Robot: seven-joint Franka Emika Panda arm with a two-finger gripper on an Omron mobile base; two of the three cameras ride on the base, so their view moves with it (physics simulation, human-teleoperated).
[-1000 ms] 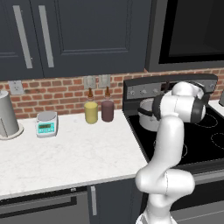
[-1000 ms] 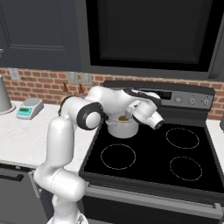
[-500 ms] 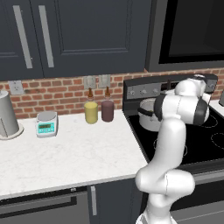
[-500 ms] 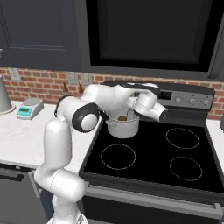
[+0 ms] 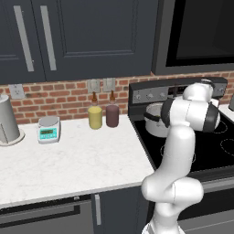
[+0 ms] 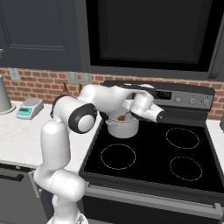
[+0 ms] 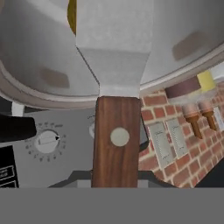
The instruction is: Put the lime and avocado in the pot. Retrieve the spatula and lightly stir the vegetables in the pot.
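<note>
With the hand (image 6: pixel 131 114) pinching the spatula (image 7: pixel 116 87) by its handle, blade inside the pot (image 6: pixel 123 127) on the stove, too hard a stir could tip the pot.

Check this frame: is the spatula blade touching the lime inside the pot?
Cannot tell. In the hand view the spatula blade covers the pot interior, with a yellow-green sliver beside it; no contact or gap shows plainly.

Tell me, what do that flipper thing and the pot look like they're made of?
The spatula seems to have a matte grey metal blade and a reddish-brown wood-like handle with one pale rivet. The pot looks like shiny steel: its inner wall gives soft blurry reflections. Since everything is rendered, these are only appearances.
</note>
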